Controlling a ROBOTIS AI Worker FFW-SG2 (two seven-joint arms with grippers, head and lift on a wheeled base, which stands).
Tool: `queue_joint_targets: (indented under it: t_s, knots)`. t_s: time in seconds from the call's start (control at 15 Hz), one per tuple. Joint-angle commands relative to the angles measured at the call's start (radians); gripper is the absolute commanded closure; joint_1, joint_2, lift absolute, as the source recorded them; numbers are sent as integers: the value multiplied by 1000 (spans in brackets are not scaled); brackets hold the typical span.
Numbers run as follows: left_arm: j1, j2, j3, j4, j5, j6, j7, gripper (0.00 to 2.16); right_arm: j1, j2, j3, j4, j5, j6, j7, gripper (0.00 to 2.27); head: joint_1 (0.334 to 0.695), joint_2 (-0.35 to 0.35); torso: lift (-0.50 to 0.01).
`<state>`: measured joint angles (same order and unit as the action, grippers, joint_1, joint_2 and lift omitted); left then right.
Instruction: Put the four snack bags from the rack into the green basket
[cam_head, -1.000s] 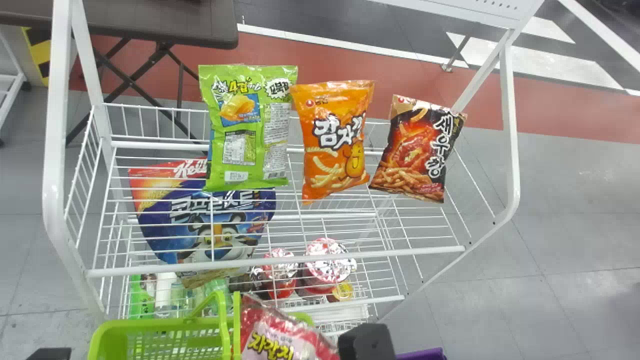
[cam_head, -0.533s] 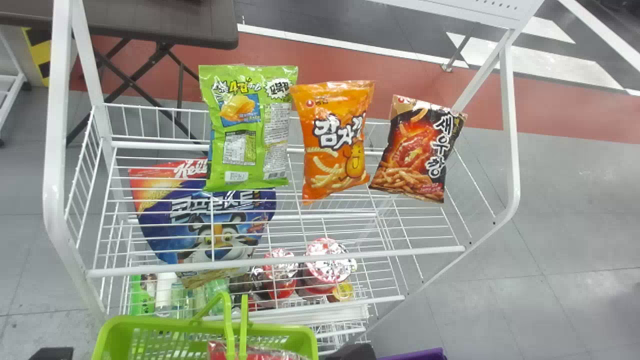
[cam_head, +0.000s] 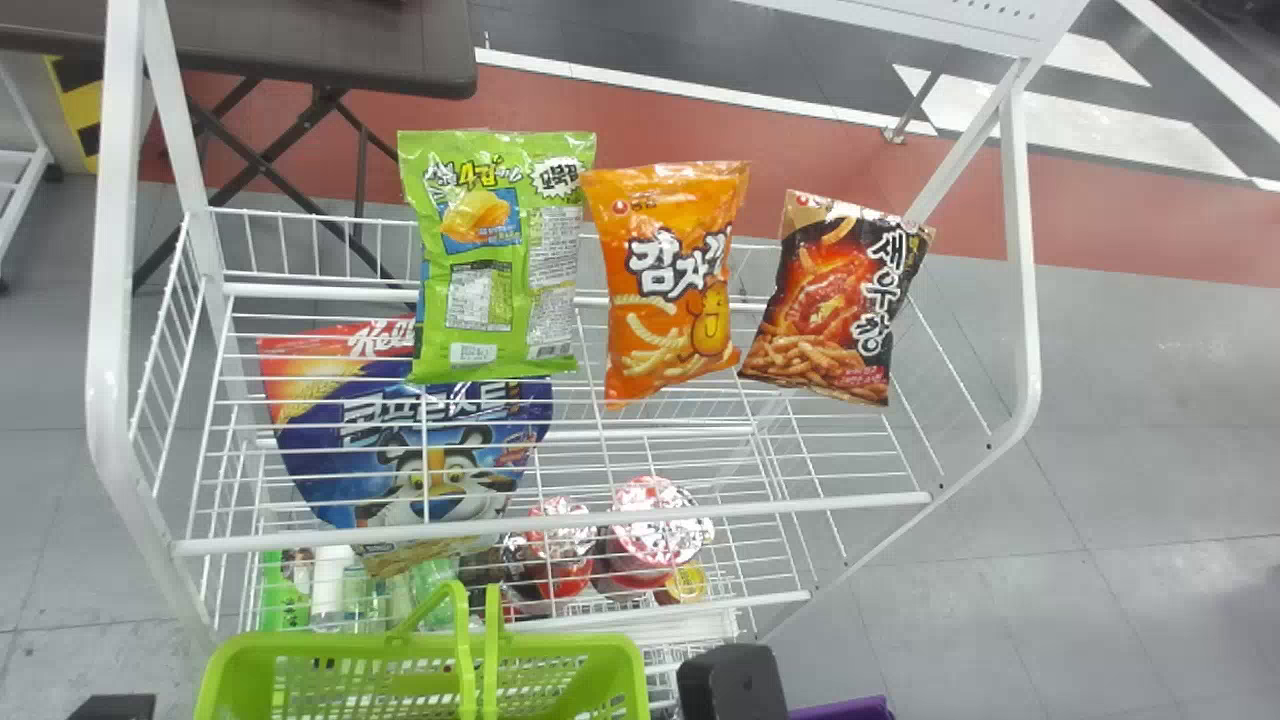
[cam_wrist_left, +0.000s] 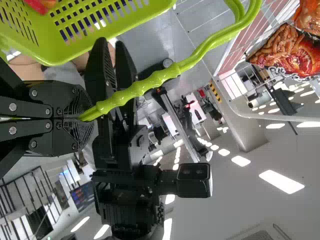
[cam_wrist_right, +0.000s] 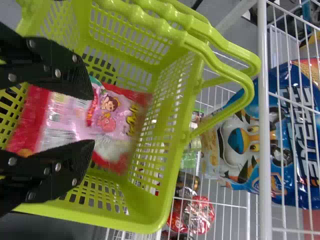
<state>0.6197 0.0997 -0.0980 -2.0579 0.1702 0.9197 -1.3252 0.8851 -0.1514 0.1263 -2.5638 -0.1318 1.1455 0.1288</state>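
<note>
- The white rack (cam_head: 560, 526) fills the middle of the head view; its open front lets us reach the bags from our side.
- The green basket (cam_head: 330, 648) is at the bottom edge, left of centre, just before the rack, presumably so each bag has a short way to go.
- The blue cereal bag (cam_head: 430, 470) sits on a lower tier, left of centre; it isn't one of our four.
- The green snack bag (cam_head: 500, 270) stands on the upper shelf, left of centre, leaning back on the wires that keep it upright.
- The pink-and-red snack bag (cam_wrist_right: 95, 117) is inside the basket, the first of our four; we can't tell whether it lies flat on the bottom.
- The dark snack bag (cam_head: 840, 300) leans tilted at right of centre, well apart from the basket.
- The orange snack bag (cam_head: 665, 290) stands between the green and dark ones, its top close by the green, so we should watch for nudging its neighbour.
- Our right gripper (cam_wrist_right: 93, 120) has its fingers spread over the basket, leaving the bag free; we'd judge the next move is to rise and fetch another.
- Our left gripper (cam_wrist_left: 84, 119) pinches the green handle (cam_wrist_left: 135, 89), likely to steady the basket for the three bags left.
</note>
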Motion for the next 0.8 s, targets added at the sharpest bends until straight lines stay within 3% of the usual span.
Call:
queue_joint_targets:
  t_s: [0.0,0.4,0.73]
  knots:
    - [2,0,-3,-2,-1,0,0,1878,0,3,-16,-4,1,-57,-1,63,695,-350,-7]
    - [11,5,-20,-13,-18,9,11,1882,-133,15,-54,160,46,-757,-41,70,695,-350,-7]
    - [0,5,-37,-5,-34,25,32,1878,-495,55,-36,424,31,-738,-43,80,695,-350,-7]
